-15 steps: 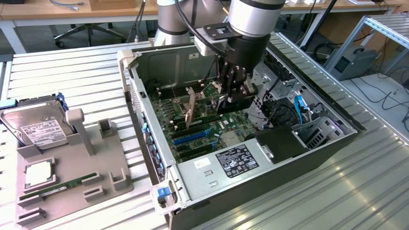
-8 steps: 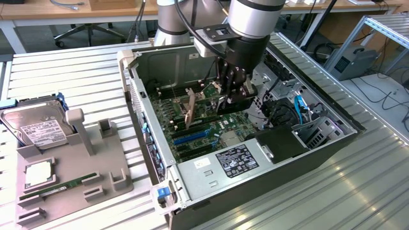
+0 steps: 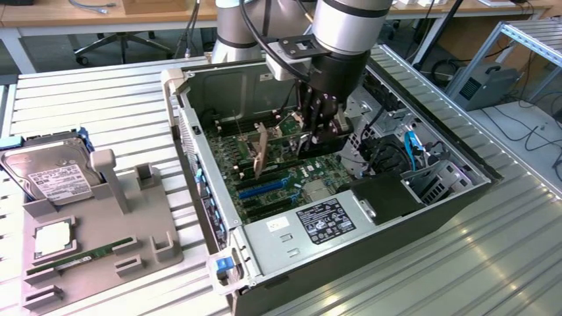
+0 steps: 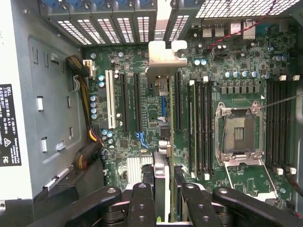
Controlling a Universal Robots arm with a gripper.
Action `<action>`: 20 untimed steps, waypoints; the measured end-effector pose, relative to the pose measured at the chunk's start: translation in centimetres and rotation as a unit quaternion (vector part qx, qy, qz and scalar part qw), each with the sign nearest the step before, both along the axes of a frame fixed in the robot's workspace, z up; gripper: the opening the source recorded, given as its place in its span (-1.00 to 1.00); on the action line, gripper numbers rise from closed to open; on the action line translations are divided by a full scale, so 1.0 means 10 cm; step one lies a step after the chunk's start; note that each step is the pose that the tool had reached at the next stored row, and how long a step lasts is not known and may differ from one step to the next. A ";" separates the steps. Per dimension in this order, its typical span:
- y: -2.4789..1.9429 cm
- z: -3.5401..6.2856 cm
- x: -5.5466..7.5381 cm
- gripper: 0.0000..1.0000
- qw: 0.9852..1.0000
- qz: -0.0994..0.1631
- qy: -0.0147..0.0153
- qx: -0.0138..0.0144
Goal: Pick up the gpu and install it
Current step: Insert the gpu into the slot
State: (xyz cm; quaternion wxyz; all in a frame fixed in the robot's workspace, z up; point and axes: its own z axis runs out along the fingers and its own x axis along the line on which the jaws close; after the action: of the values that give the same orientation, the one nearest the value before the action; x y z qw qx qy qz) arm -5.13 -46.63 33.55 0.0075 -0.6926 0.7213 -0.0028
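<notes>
Presently, the gpu (image 4: 163, 142) is held edge-on, clamped by the gripper (image 4: 164, 189), above the motherboard (image 3: 290, 178) inside the open computer case (image 3: 369, 243) at centre frame.

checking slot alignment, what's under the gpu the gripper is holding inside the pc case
Under the gpu, held edge-on by the gripper, lies the green motherboard with its long expansion slots. The slot directly beneath is covered by the card.
</notes>
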 end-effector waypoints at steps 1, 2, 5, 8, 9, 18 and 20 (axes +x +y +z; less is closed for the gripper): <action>-0.002 -0.002 0.00 -0.46 1.000 0.000 0.000 0.000; -0.003 -0.004 0.00 -0.46 1.000 0.000 0.000 0.000; -0.008 -0.009 -0.01 -0.46 1.000 0.000 0.000 0.000; -0.013 -0.014 -0.01 -0.46 1.000 0.000 0.000 0.000; -0.014 -0.016 -0.01 -0.46 1.000 0.000 0.000 0.000; -0.024 -0.028 -0.02 -0.46 1.000 0.000 0.000 0.000; -0.026 -0.032 -0.03 -0.46 1.000 0.000 0.000 0.000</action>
State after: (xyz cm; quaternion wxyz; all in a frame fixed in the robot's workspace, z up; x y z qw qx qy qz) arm -5.38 -46.89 33.23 0.0075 -0.6926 0.7213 -0.0028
